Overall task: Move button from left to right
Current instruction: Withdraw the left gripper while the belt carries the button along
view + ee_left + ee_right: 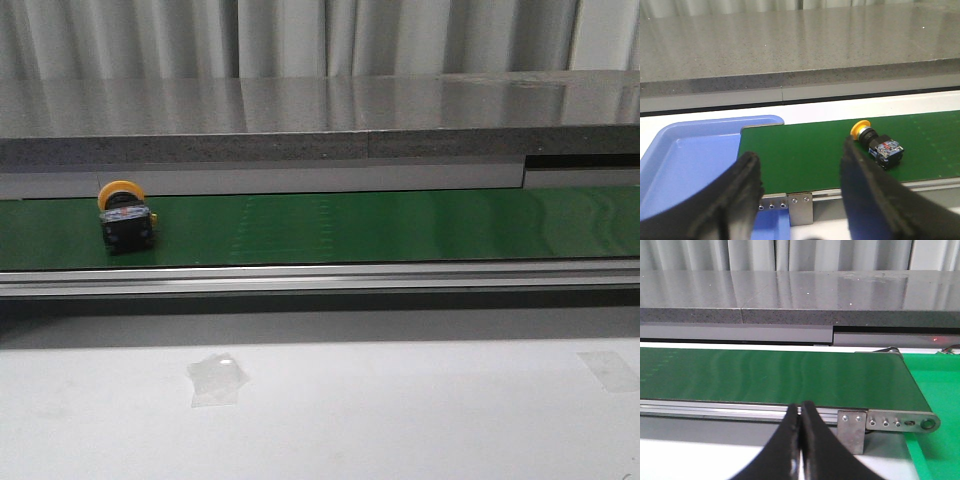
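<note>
Your button [125,217] lies on its side on the green belt [400,225], near the belt's left end in the front view, with its yellow cap toward the grey ledge [300,120] behind and its black body toward you. The blue and red marks on the body show in the left wrist view.

Your left claw [800,175] is spread wide and holds nothing. Its two black fingers [740,192] frame the near edge of the belt, and the button sits just past the tip of one of them, not touching. A blue tray [685,165] wraps around that end of the belt.

Your right claw [801,415] is pressed closed, fingers together with nothing between them, just in front of the belt's metal rail [715,407] near its other end. A green bin [935,390] sits beside that end. The white surface [400,410] in front carries patches of clear tape [216,378].
</note>
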`<state>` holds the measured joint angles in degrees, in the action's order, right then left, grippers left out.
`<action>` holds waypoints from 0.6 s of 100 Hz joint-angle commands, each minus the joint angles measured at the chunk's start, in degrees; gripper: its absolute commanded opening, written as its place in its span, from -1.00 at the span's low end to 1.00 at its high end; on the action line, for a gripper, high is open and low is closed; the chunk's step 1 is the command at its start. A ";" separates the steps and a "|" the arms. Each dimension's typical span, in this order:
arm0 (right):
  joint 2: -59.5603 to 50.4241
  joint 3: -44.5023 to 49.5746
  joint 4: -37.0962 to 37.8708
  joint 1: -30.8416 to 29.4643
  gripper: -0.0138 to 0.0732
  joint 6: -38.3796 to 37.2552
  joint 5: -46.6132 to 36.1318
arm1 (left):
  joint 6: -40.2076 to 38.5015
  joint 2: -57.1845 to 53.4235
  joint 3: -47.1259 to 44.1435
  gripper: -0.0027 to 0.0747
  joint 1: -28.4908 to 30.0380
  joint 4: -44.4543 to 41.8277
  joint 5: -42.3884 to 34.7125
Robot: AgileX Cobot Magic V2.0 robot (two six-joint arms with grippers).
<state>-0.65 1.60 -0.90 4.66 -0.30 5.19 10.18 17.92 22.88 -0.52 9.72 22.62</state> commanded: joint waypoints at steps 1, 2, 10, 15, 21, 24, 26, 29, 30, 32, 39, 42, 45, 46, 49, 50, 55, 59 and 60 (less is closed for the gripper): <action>-1.05 -0.89 0.55 -0.35 -0.84 0.30 -4.62 | 0.01 0.42 1.56 -0.45 -0.37 0.95 -4.70; -1.05 -0.89 0.55 -0.35 -0.84 0.30 -4.62 | 0.01 0.42 1.56 -0.47 -0.37 0.95 -4.70; -1.05 -0.89 0.55 -0.35 -0.84 0.30 -4.62 | 0.01 0.42 1.56 -0.73 -0.37 0.95 -4.70; -1.05 -0.89 0.55 -0.35 -0.84 0.30 -4.62 | 0.01 0.42 1.56 -0.86 -0.37 0.95 -4.60; -1.05 -0.89 0.55 -0.35 -0.84 0.30 -4.62 | 0.01 0.42 1.56 -0.98 -0.37 0.95 -4.60; -1.05 -0.89 0.55 -0.35 -0.84 0.30 -4.62 | 0.01 0.42 1.56 -0.98 -0.37 0.95 -4.60; -1.05 -0.89 0.55 -0.35 -0.84 0.30 -4.62 | 0.01 0.42 1.56 -0.98 -0.37 0.95 -4.60; -1.05 -0.89 0.55 -0.35 -0.84 0.30 -4.62 | 0.01 0.42 1.56 -0.98 -0.37 0.95 -4.60; -1.05 -0.89 0.55 -0.35 -0.84 0.30 -4.62 | 0.01 0.42 1.56 -0.98 -0.37 0.95 -4.60; -1.05 -0.89 0.55 -0.35 -0.84 0.30 -4.62 | 0.01 0.42 1.56 -0.98 -0.37 0.95 -4.60; -1.05 -0.89 0.55 -0.35 -0.84 0.30 -4.62 | 0.01 0.42 1.56 -0.98 -0.37 0.95 -4.60; -1.05 -0.89 0.55 -0.35 -0.84 0.30 -4.62 | 0.01 0.42 1.56 -0.98 -0.37 0.95 -4.60; -1.05 -0.89 0.55 -0.35 -0.84 0.30 -4.62 | 0.01 0.42 1.56 -0.98 -0.37 0.95 -4.60; -1.05 -0.89 0.55 -0.35 -0.84 0.30 -4.62 | 0.01 0.42 1.56 -0.98 -0.37 0.95 -4.60; -1.05 -0.89 0.55 -0.35 -0.84 0.30 -4.62 | 0.01 0.42 1.56 -0.98 -0.37 0.95 -4.60; -1.05 -0.89 0.55 -0.35 -0.84 0.30 -4.62 | 0.01 0.42 1.56 -0.98 -0.37 0.95 -4.60; -1.05 -0.89 0.55 -0.35 -0.84 0.30 -4.85 | 0.01 0.42 1.56 -0.98 -0.37 0.95 -4.60; -1.05 -0.89 0.55 -0.35 -0.84 0.30 -4.85 | 0.01 0.42 1.56 -0.98 -0.37 0.95 -4.60; -1.05 -0.89 0.55 -0.35 -0.84 0.30 -4.85 | 0.01 0.42 1.56 -0.98 -0.37 0.95 -4.60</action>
<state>-0.65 1.60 -0.90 4.66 -0.30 5.19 10.21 17.92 22.88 -0.52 9.72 22.62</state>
